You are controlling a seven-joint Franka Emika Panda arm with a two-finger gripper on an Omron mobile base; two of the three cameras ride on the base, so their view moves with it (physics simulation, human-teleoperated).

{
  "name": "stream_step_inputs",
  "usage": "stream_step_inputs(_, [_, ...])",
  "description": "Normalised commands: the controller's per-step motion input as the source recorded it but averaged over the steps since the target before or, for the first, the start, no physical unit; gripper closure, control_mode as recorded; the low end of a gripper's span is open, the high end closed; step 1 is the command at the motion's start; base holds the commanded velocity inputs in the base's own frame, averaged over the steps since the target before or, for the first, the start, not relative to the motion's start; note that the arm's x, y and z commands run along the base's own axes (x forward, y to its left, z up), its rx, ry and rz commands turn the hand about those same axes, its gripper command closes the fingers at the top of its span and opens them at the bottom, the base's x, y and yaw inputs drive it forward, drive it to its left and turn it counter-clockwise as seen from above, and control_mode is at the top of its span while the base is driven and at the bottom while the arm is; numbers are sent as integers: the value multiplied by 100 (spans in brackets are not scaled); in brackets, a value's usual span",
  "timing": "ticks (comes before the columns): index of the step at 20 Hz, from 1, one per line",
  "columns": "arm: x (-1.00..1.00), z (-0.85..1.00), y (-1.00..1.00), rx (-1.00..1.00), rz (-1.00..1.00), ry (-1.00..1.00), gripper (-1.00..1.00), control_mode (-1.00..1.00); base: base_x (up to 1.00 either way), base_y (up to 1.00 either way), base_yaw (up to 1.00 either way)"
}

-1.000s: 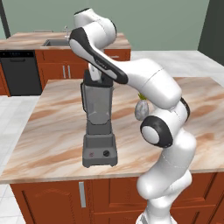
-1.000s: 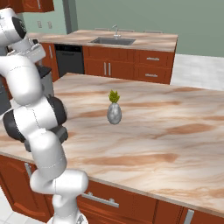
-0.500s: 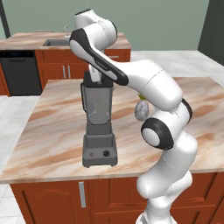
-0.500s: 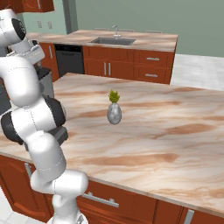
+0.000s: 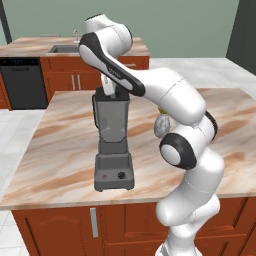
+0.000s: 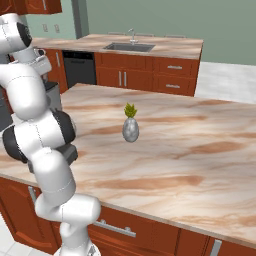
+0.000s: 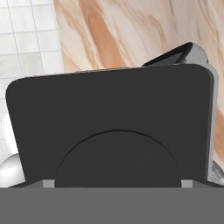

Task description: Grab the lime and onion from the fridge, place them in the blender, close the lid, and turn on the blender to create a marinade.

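We see the blender (image 5: 113,145) and a small vase (image 6: 130,129) standing on the kitchen island (image 6: 200,150), with bare top around them.

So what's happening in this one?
The white arm reaches over the blender on the marble island, its gripper right at the top of the jar. From the hand view, the black lid sits directly beneath the hand. The jaws stand wide open, not clamped on anything. A small grey vase stands further along the counter.

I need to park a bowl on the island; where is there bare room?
Bare marble lies right of the vase toward the far edge of the island counter, and left of the blender. It is crowded between blender and vase, where the arm stands.
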Motion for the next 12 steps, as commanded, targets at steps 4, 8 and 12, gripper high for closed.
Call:
stream_step_inputs(4, [-4,-45,-4,-1,0,0,100,-100,0,0,0])
stream_step_inputs(8, [-8,-29,0,-2,0,0,-100,-100,0,0,0])
stream_step_inputs(12, [-15,-19,0,-1,0,0,-100,-100,0,0,0])
